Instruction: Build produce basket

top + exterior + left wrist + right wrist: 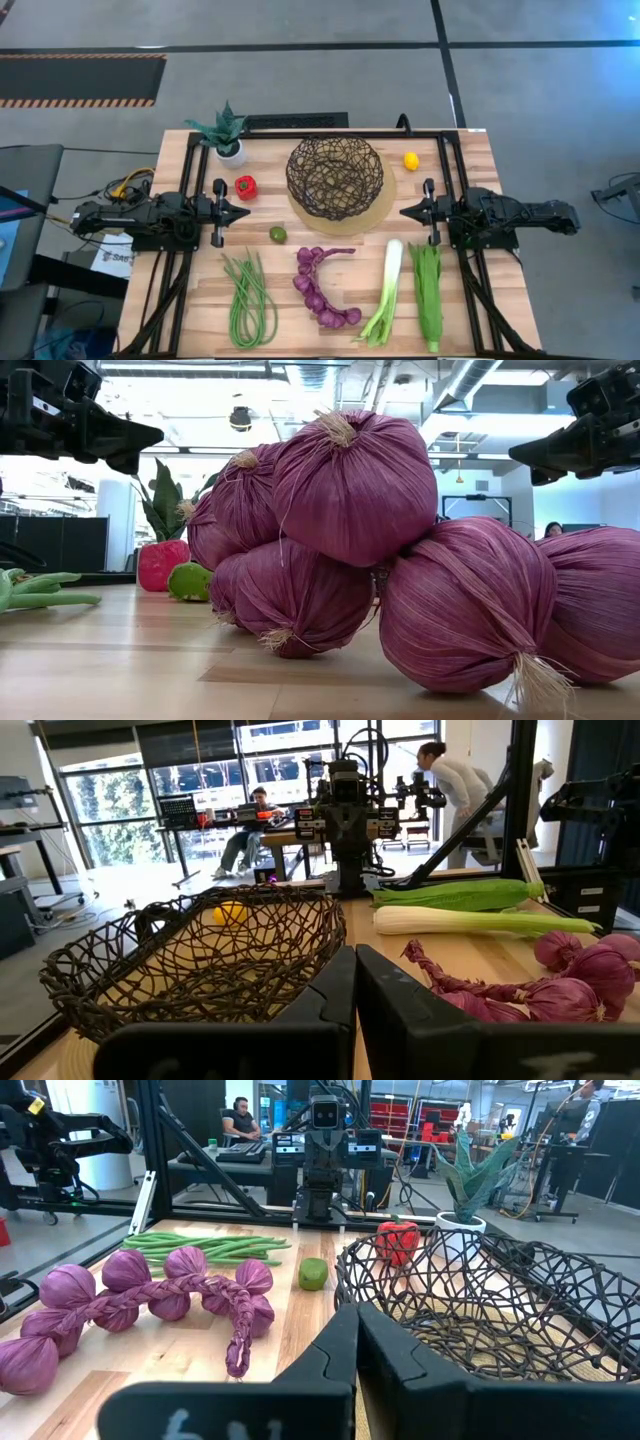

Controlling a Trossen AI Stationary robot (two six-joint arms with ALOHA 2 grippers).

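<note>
Beside basket (pixel 334 177), left gripper (pixel 243 211), right gripper (pixel 406 211) level, facing

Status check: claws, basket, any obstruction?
Left claw and right claw shut, empty, flanking basket. Basket empty. Produce on table, lime near basket. Nothing blocking.

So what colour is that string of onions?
Purple; the onion string shows best in the low view.

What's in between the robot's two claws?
The basket, sitting on a tan round mat. The top view shows it between the left gripper and the right gripper, touching neither. Both are shut and empty.
</note>
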